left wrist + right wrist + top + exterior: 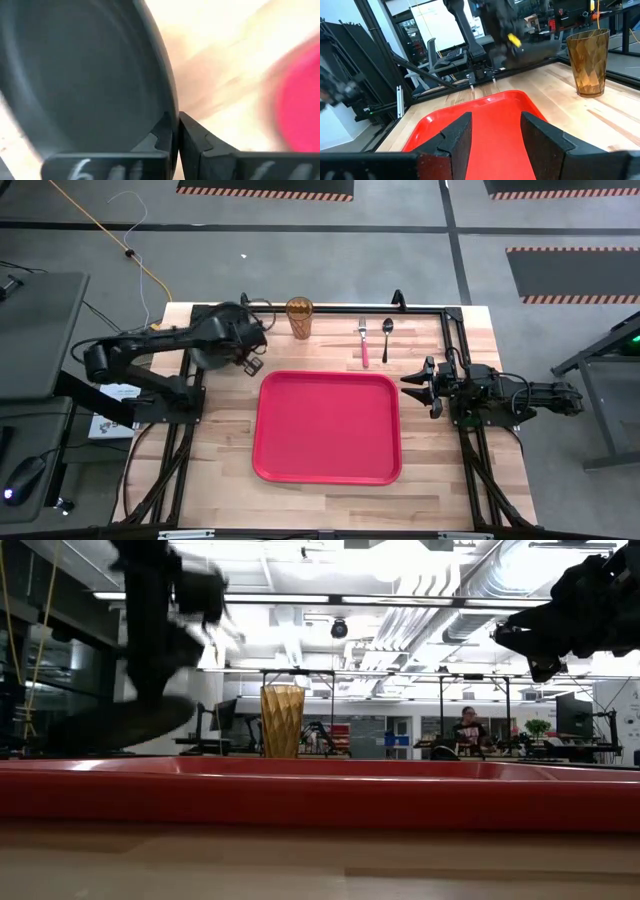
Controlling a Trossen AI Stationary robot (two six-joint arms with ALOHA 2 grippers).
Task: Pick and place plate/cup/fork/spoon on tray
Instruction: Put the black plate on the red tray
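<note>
1. The tray (327, 427) is lying on the tabletop (445, 480).
2. The plate (85, 75) is hanging above the tabletop beside the tray's far-left corner, its rim being clenched in the left claw (175, 137).
3. The right claw (495, 135) is hovering released at the tray's right edge.

We see the dark plate (85, 75) lifted off the table left of the empty red tray (327, 428), the amber cup (299, 318) upright behind it, pink-handled fork (364, 343) beside dark spoon (386, 337).
</note>
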